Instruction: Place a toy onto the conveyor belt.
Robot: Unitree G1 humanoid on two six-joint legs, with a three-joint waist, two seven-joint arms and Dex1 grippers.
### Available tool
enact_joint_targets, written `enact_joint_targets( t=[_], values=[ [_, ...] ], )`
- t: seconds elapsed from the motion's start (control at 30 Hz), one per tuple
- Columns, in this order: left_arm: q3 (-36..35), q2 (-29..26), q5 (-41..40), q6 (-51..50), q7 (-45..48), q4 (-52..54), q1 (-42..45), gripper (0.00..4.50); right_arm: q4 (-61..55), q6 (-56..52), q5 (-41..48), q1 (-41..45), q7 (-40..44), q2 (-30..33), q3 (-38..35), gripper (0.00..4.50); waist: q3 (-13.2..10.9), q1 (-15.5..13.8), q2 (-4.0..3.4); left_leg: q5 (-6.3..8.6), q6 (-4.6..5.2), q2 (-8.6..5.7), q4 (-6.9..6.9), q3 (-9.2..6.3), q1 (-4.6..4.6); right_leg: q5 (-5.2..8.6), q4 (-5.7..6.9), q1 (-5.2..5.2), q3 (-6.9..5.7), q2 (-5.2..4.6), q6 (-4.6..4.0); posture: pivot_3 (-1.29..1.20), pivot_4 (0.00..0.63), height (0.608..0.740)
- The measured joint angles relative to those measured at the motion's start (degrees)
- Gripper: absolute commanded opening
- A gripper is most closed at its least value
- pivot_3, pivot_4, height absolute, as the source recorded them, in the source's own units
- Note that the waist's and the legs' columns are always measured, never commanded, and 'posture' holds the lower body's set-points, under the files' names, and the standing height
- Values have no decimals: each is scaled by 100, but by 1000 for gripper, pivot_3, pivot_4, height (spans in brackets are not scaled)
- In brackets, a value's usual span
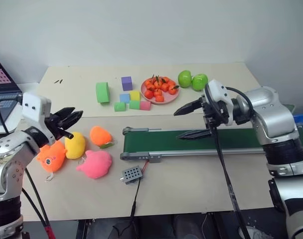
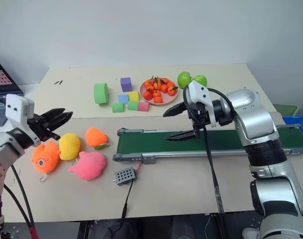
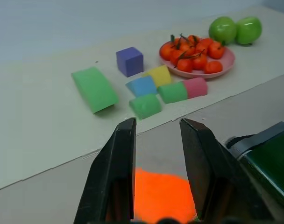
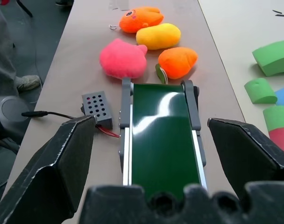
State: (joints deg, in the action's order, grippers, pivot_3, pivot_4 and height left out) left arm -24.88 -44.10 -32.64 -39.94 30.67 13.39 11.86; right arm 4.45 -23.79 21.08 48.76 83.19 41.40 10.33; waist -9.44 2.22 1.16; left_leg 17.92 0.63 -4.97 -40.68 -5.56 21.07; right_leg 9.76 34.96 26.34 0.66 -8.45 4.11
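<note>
The toy (image 1: 51, 156) lies at the table's (image 1: 201, 184) left edge, directly beneath the left gripper (image 1: 72, 117) — empty, fingers parted — far nearer than the right gripper (image 1: 189, 121), open-jawed over the conveyor belt (image 1: 191, 141).
</note>
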Motion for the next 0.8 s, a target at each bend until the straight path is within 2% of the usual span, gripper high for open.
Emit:
enact_joint_targets(
  t=[0.17,0.2,0.33,0.57,0.8],
  values=[
    [-375,-48,265,-88,-322,-297,-597,4234,2,-6,13,11,12,-23,0,4500,0,6,0,0,0,1,0,0,-1,0,2,0,1,0,0,0,150,740],
    [-433,-16,306,-111,-352,-299,-717,4401,15,-6,15,15,22,-29,2,4500,0,-2,0,0,0,1,0,-1,-1,0,0,0,1,-1,0,0,150,740],
    [-723,298,313,-139,-551,-327,-1064,4401,82,-5,16,50,64,-73,16,4500,-1,-25,1,0,0,3,0,-2,0,0,-1,1,0,-1,0,0,150,740],
    [-876,533,373,-42,-568,-727,-1438,4401,189,1,-1,202,154,-165,35,4500,-1,-74,0,-1,-2,2,0,-1,-5,0,0,0,2,0,0,0,150,740],
    [-797,650,434,14,-528,-1615,-1190,4401,182,0,-4,202,171,-162,36,4500,0,-139,1,-1,-2,0,-2,-1,-4,0,1,0,0,-1,-1,0,150,740]
  ],
)
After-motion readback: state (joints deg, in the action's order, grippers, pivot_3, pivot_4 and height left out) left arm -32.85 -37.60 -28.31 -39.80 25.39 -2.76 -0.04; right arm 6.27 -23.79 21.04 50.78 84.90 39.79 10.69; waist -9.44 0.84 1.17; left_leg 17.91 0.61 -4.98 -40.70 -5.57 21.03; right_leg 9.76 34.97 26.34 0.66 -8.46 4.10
